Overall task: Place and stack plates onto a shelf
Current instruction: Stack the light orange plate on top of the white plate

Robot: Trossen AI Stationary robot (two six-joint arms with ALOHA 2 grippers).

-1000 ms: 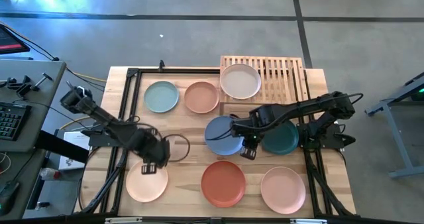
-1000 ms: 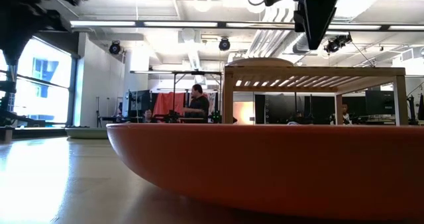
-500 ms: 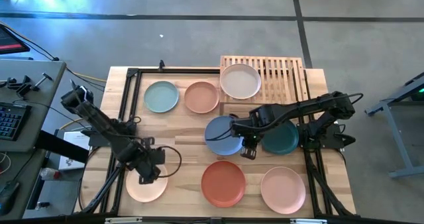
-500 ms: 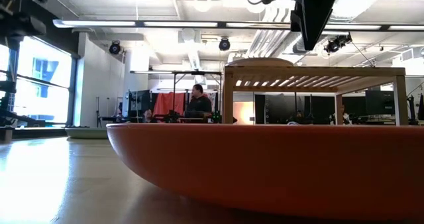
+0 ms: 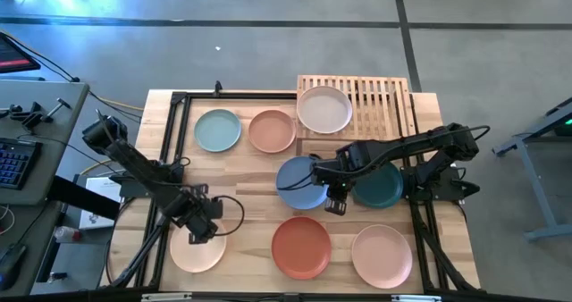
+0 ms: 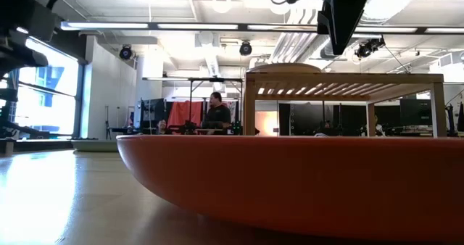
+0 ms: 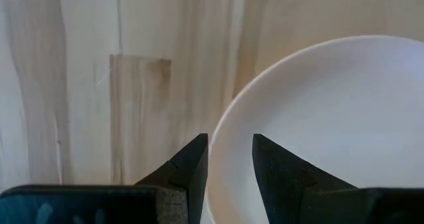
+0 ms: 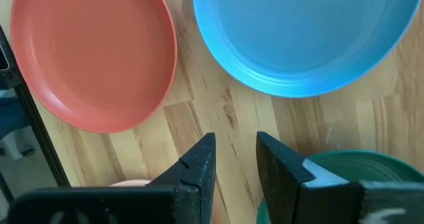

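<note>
Plates, count: eight, all single, none stacked.
On the shelf: one, the grey-beige plate (image 5: 324,109), on the left part of the slatted shelf (image 5: 384,98) at the table's far right.
Far row on the table: pale teal plate (image 5: 217,130) and peach plate (image 5: 272,130), side by side, left of the shelf.
Middle: blue plate (image 5: 299,183) with the dark green plate (image 5: 379,186) to its right, partly under the right arm.
Near row: cream plate (image 5: 197,250) at left, terracotta-orange plate (image 5: 301,247) in the centre, pink plate (image 5: 382,255) at right.
Left gripper (image 7: 230,159): low over the far edge of the cream plate, fingers parted by a narrow gap astride the rim; whether they touch it is hard to tell, and nothing is lifted.
Right gripper (image 8: 235,160): hangs over bare wood between the blue, dark green and terracotta-orange plates, fingers slightly apart, grasping nothing.
Surroundings: a black frame (image 5: 179,98) borders the butcher-block table (image 5: 248,168); a desk with a keyboard (image 5: 12,163) stands to the left.
Low view: the terracotta-orange plate fills the foreground and blocks most of the table; a person (image 6: 216,113) stands in the room beyond.
</note>
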